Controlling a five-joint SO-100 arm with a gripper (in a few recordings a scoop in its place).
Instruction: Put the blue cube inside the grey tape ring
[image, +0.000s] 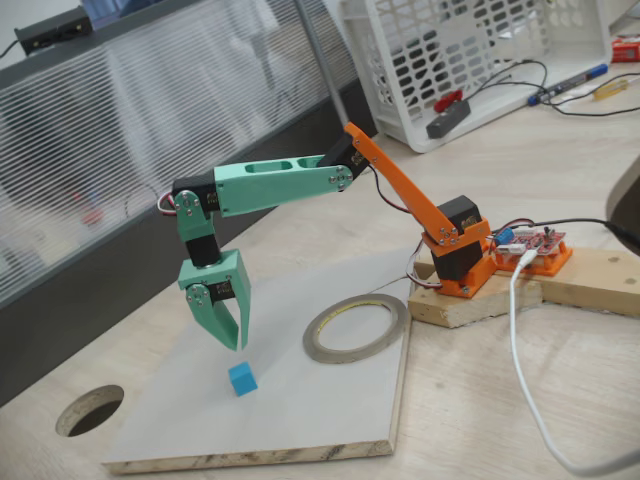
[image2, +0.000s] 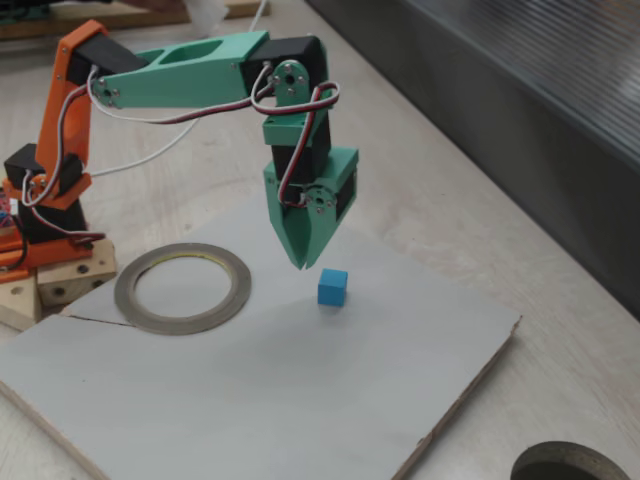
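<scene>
The blue cube (image: 242, 379) (image2: 333, 287) rests on the pale grey board (image: 320, 410) (image2: 250, 400). My green gripper (image: 236, 345) (image2: 302, 266) hangs just above the board, pointing down, its fingers closed to a point with nothing between them. Its tip is a short way from the cube, up and slightly left of it in both fixed views, and not touching it. The grey tape ring (image: 345, 356) (image2: 180, 324) lies flat on the board between the cube and the arm's orange base (image: 462, 262) (image2: 50, 200), and its hollow centre holds nothing.
A dark round hole (image: 90, 410) (image2: 570, 465) is cut in the tabletop beyond the board's corner. The base stands on a wooden block (image: 570, 285) with a red circuit board and a white cable (image: 520, 350). A white basket (image: 470, 60) stands at the back.
</scene>
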